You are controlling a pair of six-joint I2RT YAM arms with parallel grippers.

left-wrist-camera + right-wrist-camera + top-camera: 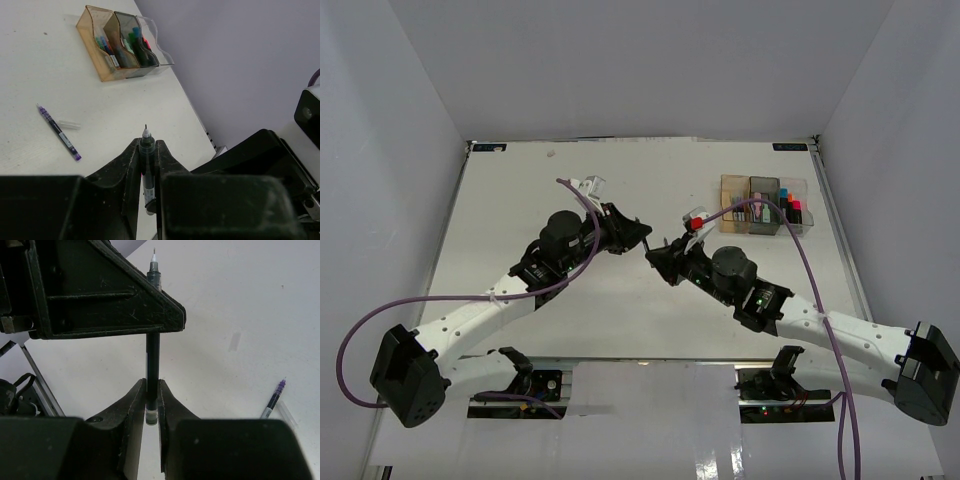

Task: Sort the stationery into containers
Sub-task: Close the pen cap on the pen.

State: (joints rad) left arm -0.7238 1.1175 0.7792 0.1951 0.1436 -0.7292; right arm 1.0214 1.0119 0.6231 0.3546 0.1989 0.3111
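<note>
Top view: I see left pincer (642, 238) and right pincer (658, 258) tip to tip above mid table (520, 190). Three bins (728, 205) stand side by side, beyond right pincer and to its right, with stationery inside.

Left wrist view: left pincer narrow, clamps dark pen (146, 147), bare tip ahead of fingers. Purple pen (59, 132) and clear cap (69, 124) lie on table ahead-left of pincer, just beside each other.

Right wrist view: right pincer narrow, grips same dark pen at back end. Left pincer grips it farther up.

3 adjoining bins (120, 45), amber, grey and clear, hold markers (103, 45). An uncapped black pen (153, 355) is held in mid-air. A purple pen (59, 132) lies flat beside its clear cap (69, 124).
</note>
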